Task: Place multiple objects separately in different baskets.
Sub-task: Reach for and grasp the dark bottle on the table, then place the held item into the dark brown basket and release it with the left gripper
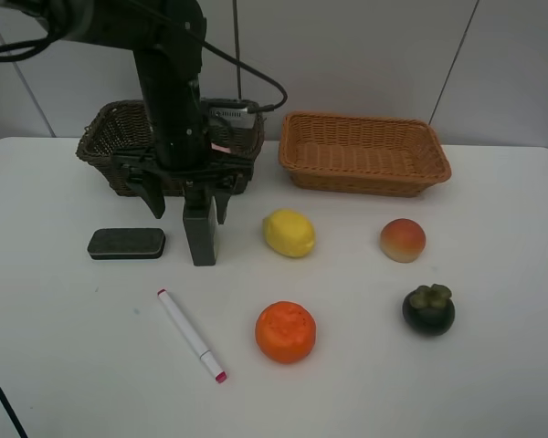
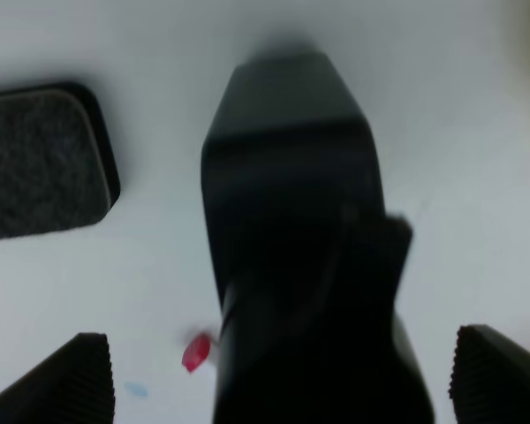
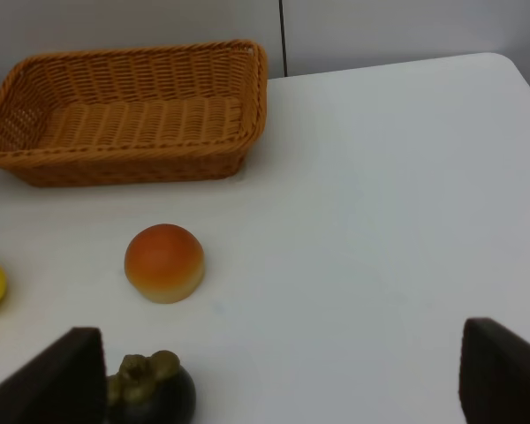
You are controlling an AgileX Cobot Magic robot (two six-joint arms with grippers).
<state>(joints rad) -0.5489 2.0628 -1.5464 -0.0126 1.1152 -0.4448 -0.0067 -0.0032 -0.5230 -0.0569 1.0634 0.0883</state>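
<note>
grey bottle upright on table, just in front of dark basket. left gripper over it, jaws wide, one finger each side, gap visible on both in wrist view, so no grip. eraser beside bottle, marker and lemon near. right gripper open and empty, high over table near peach and mangosteen, tan basket beyond

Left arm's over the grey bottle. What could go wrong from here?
1. Left jaws stand open astride the dark grey bottle. It is tall and narrow, so an off-centre close may tip it toward the eraser.
2. The rim of the dark basket sits just behind, so a low lift could snag it.
</note>
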